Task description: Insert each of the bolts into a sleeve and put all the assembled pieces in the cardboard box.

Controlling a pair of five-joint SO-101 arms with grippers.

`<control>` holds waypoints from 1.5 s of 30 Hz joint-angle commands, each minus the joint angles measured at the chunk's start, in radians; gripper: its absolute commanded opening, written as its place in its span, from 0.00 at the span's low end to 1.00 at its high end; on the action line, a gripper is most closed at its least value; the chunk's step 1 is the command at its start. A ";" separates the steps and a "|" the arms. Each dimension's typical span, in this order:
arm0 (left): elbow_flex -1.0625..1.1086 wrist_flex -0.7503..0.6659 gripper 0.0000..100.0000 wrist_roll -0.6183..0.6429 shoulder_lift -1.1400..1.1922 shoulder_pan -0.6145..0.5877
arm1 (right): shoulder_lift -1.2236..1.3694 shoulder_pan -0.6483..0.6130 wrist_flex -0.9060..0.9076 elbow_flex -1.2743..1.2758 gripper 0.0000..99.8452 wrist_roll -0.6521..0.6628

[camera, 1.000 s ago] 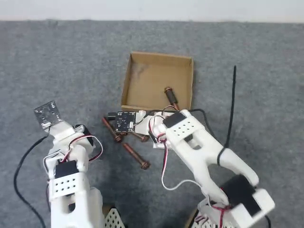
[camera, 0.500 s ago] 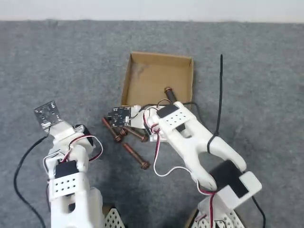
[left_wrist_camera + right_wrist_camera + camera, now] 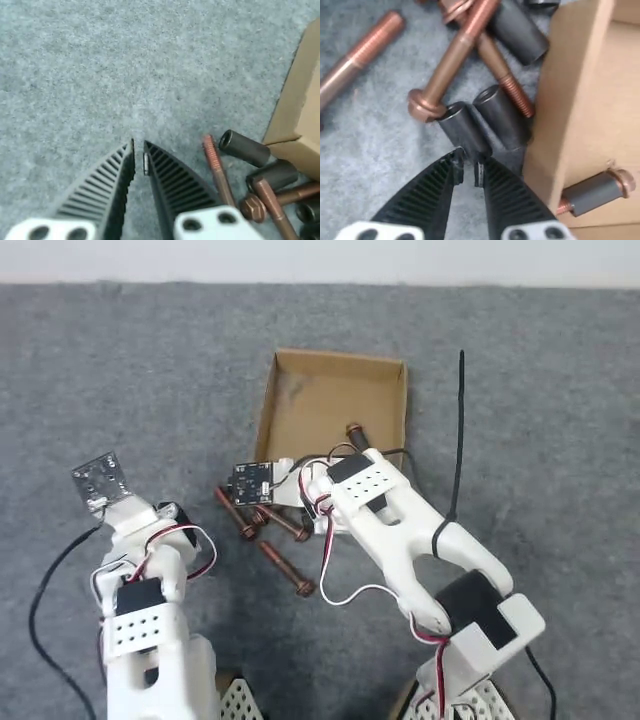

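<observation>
- Black ribbed right gripper (image 3: 468,162): jaws nearly together, holding nothing, tips at the end of a dark sleeve (image 3: 462,127).
- Second sleeve (image 3: 502,117) lies alongside it, with copper bolts (image 3: 460,55) crossed beyond.
- Cardboard box (image 3: 335,358) at 1 o'clock of them, high view; assembled piece (image 3: 358,443) inside, near the 5 o'clock corner.
- Left gripper (image 3: 138,150): narrow slit, empty, over grey carpet (image 3: 100,75).

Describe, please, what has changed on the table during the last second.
The right gripper swung a little to its left and toward the brown cardboard box, ending close to the dark cylindrical metal sleeves beside it. It took hold of nothing. The left gripper, the loose copper-coloured bolts and the assembled piece in the box stayed put.
</observation>
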 commanded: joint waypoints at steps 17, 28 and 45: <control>-0.010 -0.029 0.03 0.003 -0.018 0.006 | -0.292 -0.025 -0.031 0.186 0.15 -0.041; -0.010 -0.029 0.03 0.003 -0.018 0.006 | -0.277 -0.027 -0.053 0.190 0.15 0.123; -0.010 -0.029 0.03 0.003 -0.018 0.006 | -0.012 -0.042 -0.053 0.021 0.15 0.160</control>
